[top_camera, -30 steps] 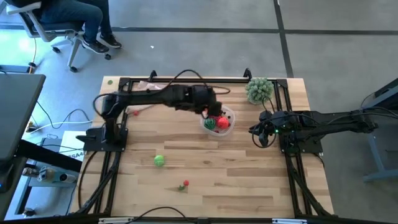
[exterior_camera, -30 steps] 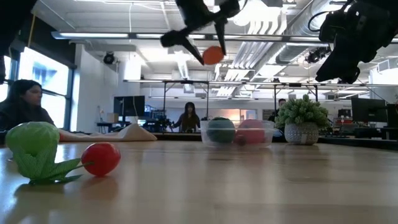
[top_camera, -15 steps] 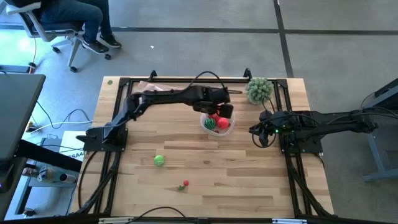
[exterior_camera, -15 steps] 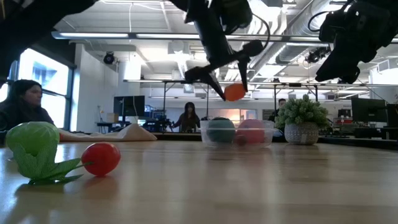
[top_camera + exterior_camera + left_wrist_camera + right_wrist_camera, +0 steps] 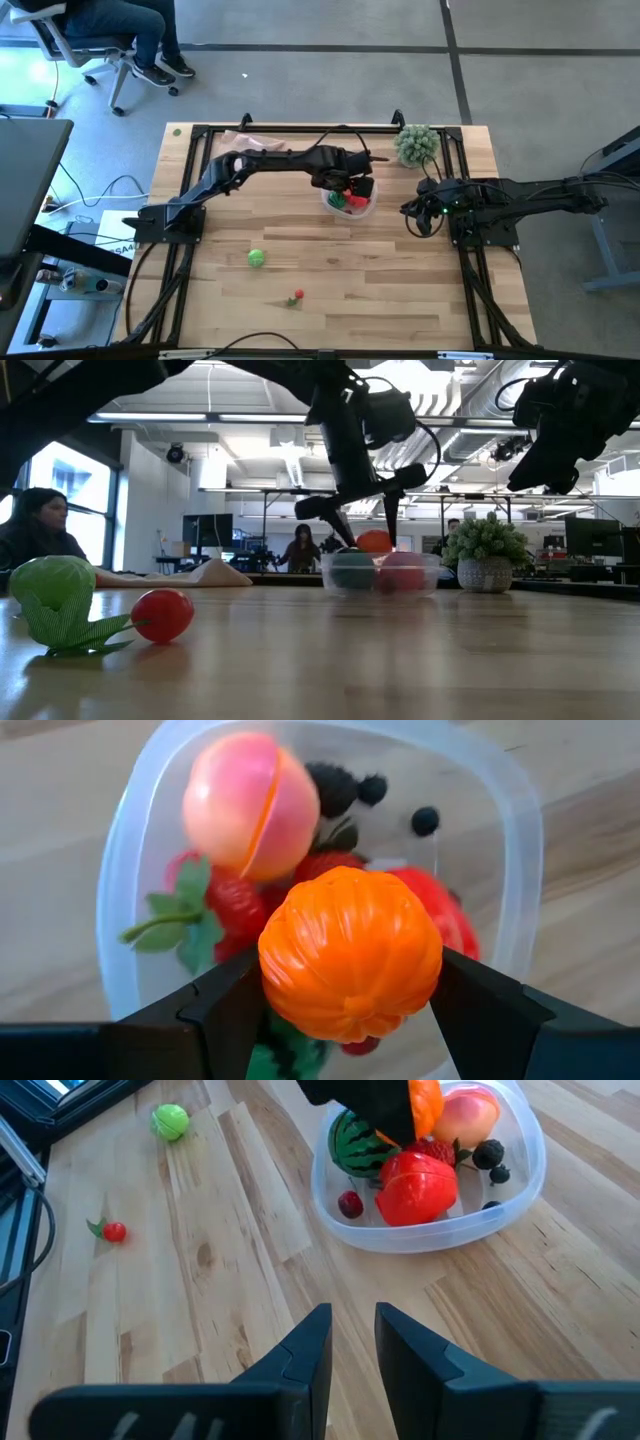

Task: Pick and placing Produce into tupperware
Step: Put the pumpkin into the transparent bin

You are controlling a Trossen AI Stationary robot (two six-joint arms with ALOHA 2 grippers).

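The tupperware, a clear tub, stands on the wood at the table's far middle. It holds a striped green ball, a red piece, a peach ball and dark berries. My left gripper hangs right over the tub, shut on an orange ribbed ball. A green ball and a small red piece lie on the table nearer the front. My right gripper waits at the table's right side, a narrow gap between its fingers, with nothing in it. My left gripper pinches the orange ball's two opposite sides between its two fingers. The fingers come from above, pointing steeply down. The ball hangs at about the level of the tub's rim; whether it touches the pieces below, I cannot tell.
A bushy pale-green plant in a pot stands at the far right corner, close to the tub. A beige cloth lies at the far left. Black frame rails run along the table's left and right sides. People sit in the room beyond.
My left gripper has come down and a little toward the table's right edge with the orange ball, from high above the tub's left side to right over the tub. It has tipped to point more steeply down. Its hold on the ball is unchanged.
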